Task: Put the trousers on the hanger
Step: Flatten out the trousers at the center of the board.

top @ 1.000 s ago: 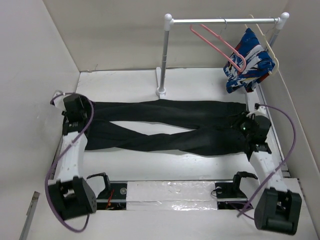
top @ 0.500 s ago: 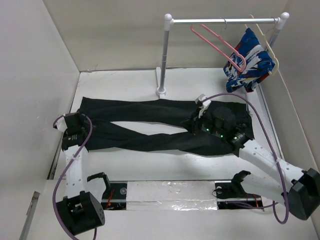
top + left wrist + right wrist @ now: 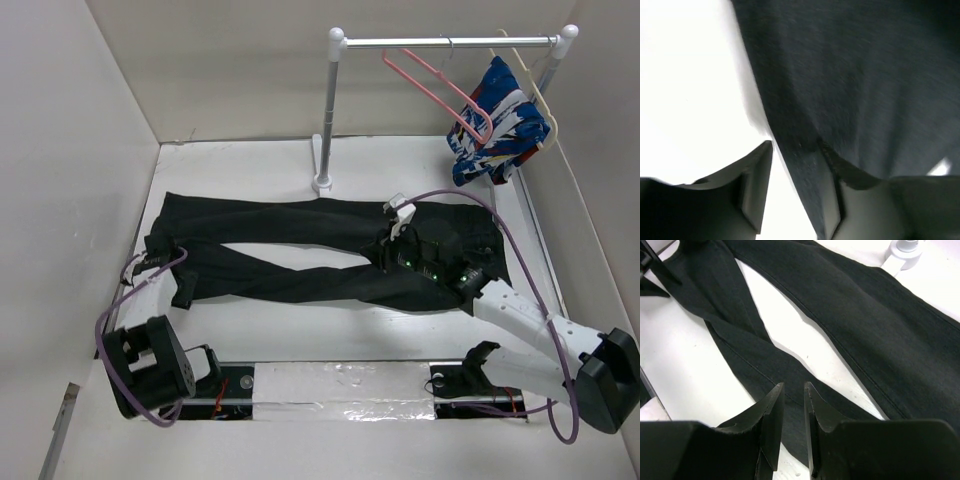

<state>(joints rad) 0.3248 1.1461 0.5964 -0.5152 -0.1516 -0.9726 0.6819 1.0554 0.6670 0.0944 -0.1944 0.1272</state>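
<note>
You see a white surface (image 3: 250,160) boxed by plain pale walls (image 3: 70,150) (evenly lit), a metal rack (image 3: 330,110) standing at the back.

No text, label, brand, number or sign can be read on anything here.

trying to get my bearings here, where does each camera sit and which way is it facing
Top external: high behind the bases, looking down at the table, trousers, rail and pink hanger; both arms show.
Left wrist: on the left arm, close over a trouser leg; its left end effector is open astride the cloth edge.
Right wrist: on the right arm, looking along the crossed legs toward the rail base; its right end effector is nearly closed, holding nothing.
All three share the trousers.
</note>
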